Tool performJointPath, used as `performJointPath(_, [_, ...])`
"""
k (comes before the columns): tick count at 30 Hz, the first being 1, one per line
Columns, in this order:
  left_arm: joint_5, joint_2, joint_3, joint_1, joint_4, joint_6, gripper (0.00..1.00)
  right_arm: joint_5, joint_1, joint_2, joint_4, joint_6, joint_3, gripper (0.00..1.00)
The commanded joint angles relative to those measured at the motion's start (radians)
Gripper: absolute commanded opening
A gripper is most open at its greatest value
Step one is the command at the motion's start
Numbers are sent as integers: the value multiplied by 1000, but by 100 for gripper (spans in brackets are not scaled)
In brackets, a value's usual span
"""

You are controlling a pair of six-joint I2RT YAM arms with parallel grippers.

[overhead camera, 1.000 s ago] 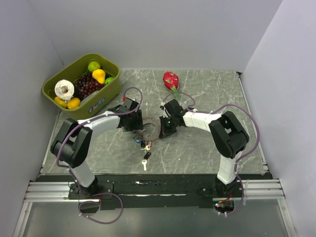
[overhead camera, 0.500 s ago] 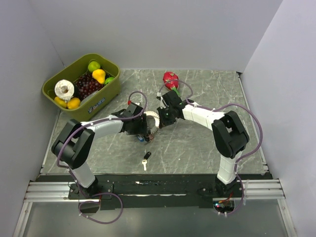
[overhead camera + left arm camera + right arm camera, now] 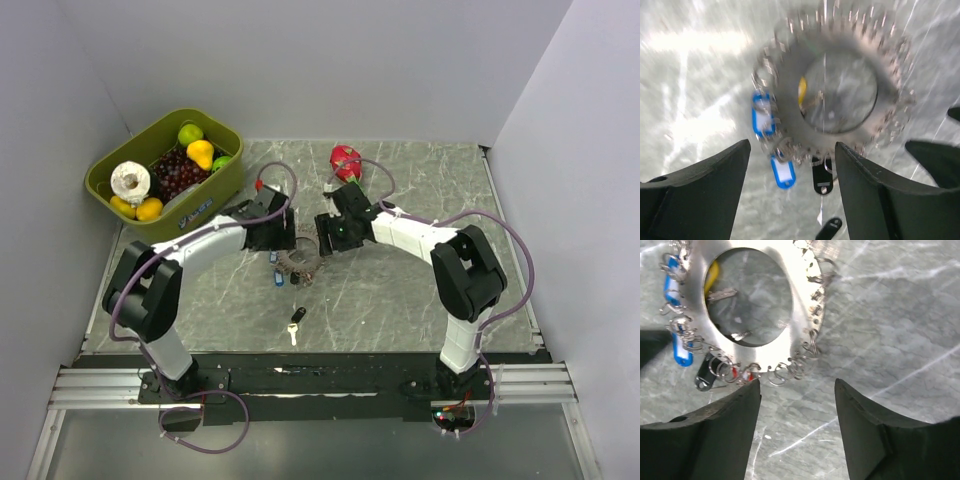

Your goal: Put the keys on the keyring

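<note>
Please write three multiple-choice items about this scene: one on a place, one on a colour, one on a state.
1. Where does the keyring lie?
A in the bin
B on the table, between the left gripper and the right gripper
C at the arm bases
2. Which colour shows among the tags on it?
A blue
B green
C pink
3. How is the right gripper?
A shut on a key
B shut on the keyring
C open
Key: B, the top view shows it there; A, both wrist views show blue; C, its jaws stand apart.
</note>
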Motion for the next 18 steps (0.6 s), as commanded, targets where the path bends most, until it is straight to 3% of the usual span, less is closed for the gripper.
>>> performJointPath(1, [-4,73,121,55,-35,66,76,-9,-42,-64,46,47,-48,72])
performJointPath(10, [26,326,365,77,-91,105,76,-176,-75,-104,184,169,-211,77])
performJointPath(14, [32,364,373,85,-100,105,72,-270,-73,-72,246,215,-241,81])
performJointPath(18, [74,337,327,86,-76,102,62,-314,-71,-49,304,260,-258,82])
